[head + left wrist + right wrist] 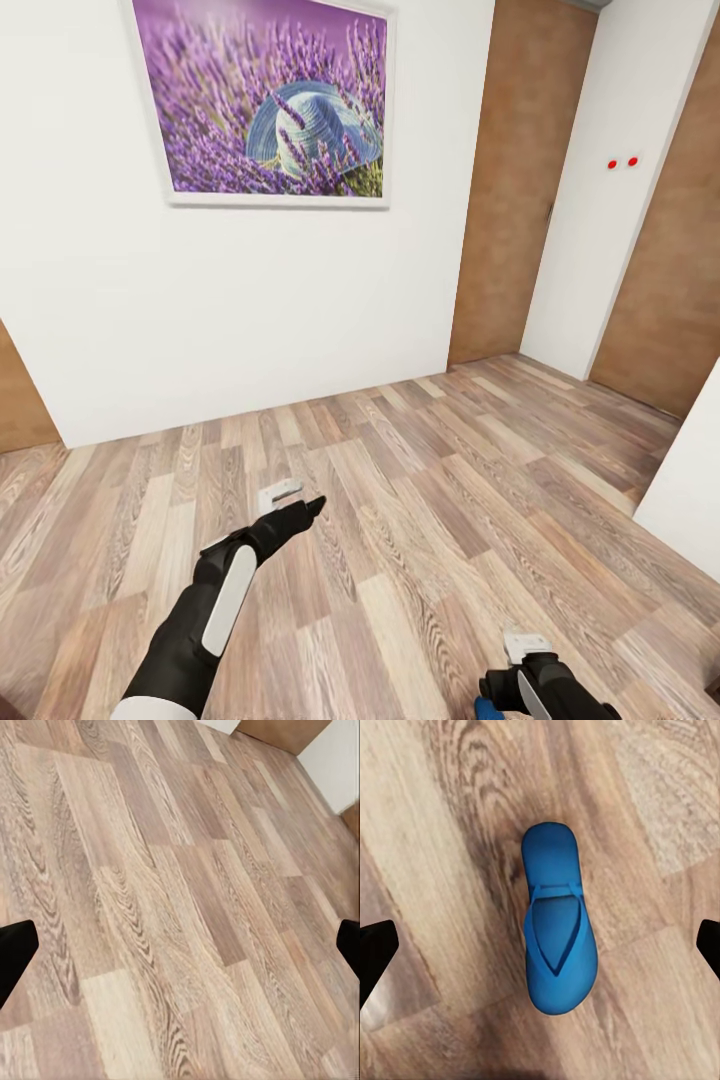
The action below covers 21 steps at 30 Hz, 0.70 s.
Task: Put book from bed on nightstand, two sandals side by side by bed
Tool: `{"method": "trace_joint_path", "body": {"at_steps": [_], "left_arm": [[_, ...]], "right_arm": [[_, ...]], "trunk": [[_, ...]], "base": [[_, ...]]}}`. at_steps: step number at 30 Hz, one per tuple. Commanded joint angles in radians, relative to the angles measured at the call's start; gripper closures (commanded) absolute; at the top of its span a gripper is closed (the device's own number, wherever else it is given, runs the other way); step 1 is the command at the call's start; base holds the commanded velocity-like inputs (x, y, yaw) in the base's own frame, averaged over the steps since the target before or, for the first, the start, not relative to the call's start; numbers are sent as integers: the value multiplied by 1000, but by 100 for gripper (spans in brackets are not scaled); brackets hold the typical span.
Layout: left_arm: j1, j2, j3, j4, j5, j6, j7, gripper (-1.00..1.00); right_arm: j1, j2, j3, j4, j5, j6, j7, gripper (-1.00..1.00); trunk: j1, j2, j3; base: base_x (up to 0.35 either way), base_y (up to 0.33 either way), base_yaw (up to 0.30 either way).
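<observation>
One bright blue sandal [556,934] lies flat on the wood-plank floor, directly below my right gripper [540,949]. That gripper is open, and its dark fingertips [376,952] stand wide on either side of the sandal without touching it. In the head view a sliver of the sandal [486,708] shows beside my right wrist [535,680] at the bottom edge. My left gripper [293,507] reaches forward over bare floor and is open and empty, its fingertips [15,954] far apart. The book, the bed and the nightstand are out of view.
A white wall [250,320] with a framed lavender picture [265,100] stands ahead. Brown doors [515,180] flank a white wall section [600,220] at the right. Another white wall corner [695,470] juts in at the right edge. Plank floor [430,480] stretches between them.
</observation>
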Motion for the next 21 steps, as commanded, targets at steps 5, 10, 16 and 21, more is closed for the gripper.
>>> {"method": "trace_joint_path", "body": {"at_steps": [5, 10, 16, 21], "left_arm": [[0, 1, 2, -2, 12, 4, -29, -100], [0, 0, 1, 0, 14, -1, -63, -100], [0, 0, 2, -2, 15, -2, -78, -100], [0, 0, 0, -1, 14, -5, -81, -100]], "right_arm": [[0, -1, -1, -5, 2, 7, 1, -100], [0, -1, -1, -5, 2, 8, 0, -100], [0, -1, 0, -5, 2, 9, 0, -100], [0, 0, 0, -3, 2, 9, 0, -100]], "trunk": [[19, -36, -17], [38, -71, -32], [48, -86, -54], [50, -87, -73]], "base": [[0, 0, 0], [0, 0, 0], [0, 0, 0], [0, 0, 0]]}}
